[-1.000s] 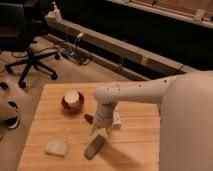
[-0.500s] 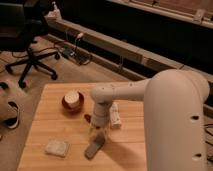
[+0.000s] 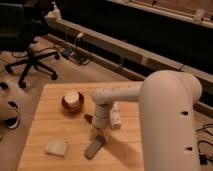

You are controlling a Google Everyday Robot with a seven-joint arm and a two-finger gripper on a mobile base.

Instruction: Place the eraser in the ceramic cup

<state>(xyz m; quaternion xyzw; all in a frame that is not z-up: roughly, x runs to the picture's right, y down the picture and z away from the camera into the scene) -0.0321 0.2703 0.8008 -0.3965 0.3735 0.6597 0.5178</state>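
Observation:
The grey eraser (image 3: 93, 148) lies flat on the wooden table (image 3: 50, 125), near the front edge at the middle. My gripper (image 3: 98, 134) points down at a slant right above the eraser's far end, at or just over it. The white ceramic cup (image 3: 72, 101) stands in a red-brown bowl, upright at the back left of the gripper, about a hand's width away.
A pale sponge-like pad (image 3: 56, 147) lies at the front left. A white tube (image 3: 115, 115) lies just right of the gripper. A small red object (image 3: 88, 119) sits behind the wrist. My big white arm (image 3: 167, 120) covers the table's right side. An office chair (image 3: 25, 45) stands behind.
My arm has swung further in over the table's right side and the gripper has come down closer to the eraser. The eraser, cup and pad have not moved.

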